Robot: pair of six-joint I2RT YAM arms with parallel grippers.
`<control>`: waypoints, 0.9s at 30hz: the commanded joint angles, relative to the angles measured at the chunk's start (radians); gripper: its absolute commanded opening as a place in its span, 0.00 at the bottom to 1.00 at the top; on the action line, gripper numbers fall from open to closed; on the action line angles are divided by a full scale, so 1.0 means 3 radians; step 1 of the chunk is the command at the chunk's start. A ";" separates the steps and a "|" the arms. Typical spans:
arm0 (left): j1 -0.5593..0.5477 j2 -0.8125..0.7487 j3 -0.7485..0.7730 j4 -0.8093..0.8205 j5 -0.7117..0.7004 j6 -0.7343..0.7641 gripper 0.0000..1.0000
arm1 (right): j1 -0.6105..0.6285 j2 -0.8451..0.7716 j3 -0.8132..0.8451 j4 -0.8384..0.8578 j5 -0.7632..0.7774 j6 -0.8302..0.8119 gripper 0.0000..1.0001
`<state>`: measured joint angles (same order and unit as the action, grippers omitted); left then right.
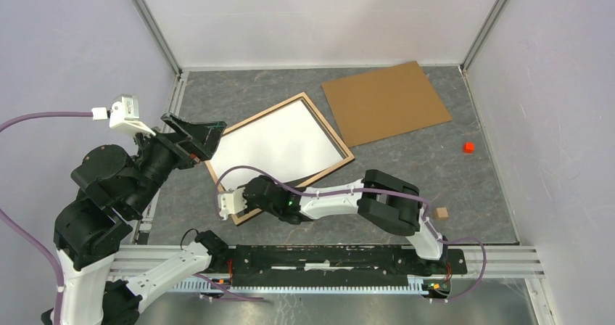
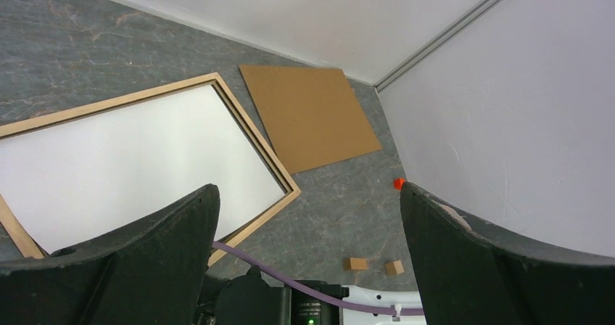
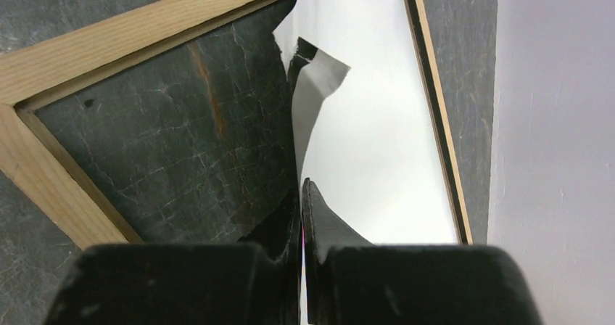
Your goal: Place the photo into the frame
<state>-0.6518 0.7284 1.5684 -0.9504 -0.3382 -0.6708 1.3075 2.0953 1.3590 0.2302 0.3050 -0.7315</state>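
We log the white-backed rectangular paper photo point(image 1: 279, 140) lying in the light-wood rectangular frame point(image 1: 330, 125), right gripper point(image 3: 302, 187) clamped tight on its curling edge, left gripper point(image 2: 308, 191) gaping empty; sheet seems limp, crease-prone: hold margins.

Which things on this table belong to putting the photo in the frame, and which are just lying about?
In the job: the photo, white side up; the frame; right gripper, pinching the photo's edge.
Lying about: brown board; red cube; two wooden blocks.
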 commanded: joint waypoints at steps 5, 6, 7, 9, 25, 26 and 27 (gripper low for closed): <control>0.0007 -0.0016 0.0054 -0.0035 -0.0008 0.0171 1.00 | 0.0018 0.0114 0.0176 0.0169 0.0153 -0.0095 0.11; 0.0007 -0.0020 0.0053 -0.0038 -0.0008 0.0173 1.00 | 0.0019 0.0103 0.0161 0.0181 0.0175 -0.0098 0.17; 0.0013 -0.0021 0.0052 -0.0038 -0.0009 0.0171 1.00 | 0.0019 0.0085 0.0154 0.0175 0.0200 -0.0098 0.26; 0.0009 -0.0017 0.0046 -0.0038 -0.0008 0.0172 1.00 | 0.0021 0.0034 0.0140 0.0149 0.0241 -0.0083 0.40; 0.0010 0.0034 -0.0041 -0.0021 -0.0010 0.0175 1.00 | 0.0065 -0.1487 -0.0595 -0.0755 -0.0409 0.1011 0.98; 0.0010 0.0046 -0.0055 -0.0013 -0.0004 0.0173 1.00 | 0.0065 -0.1600 -0.0685 -0.0761 -0.0462 0.1070 0.98; 0.0010 0.0051 -0.0075 0.0000 0.0002 0.0167 1.00 | 0.0055 -0.1685 -0.0708 -0.0761 -0.0521 0.1151 0.98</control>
<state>-0.6518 0.7269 1.5631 -0.9646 -0.3382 -0.6708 1.3220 1.7096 1.2106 0.0391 0.2687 -0.5156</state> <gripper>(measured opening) 0.996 0.979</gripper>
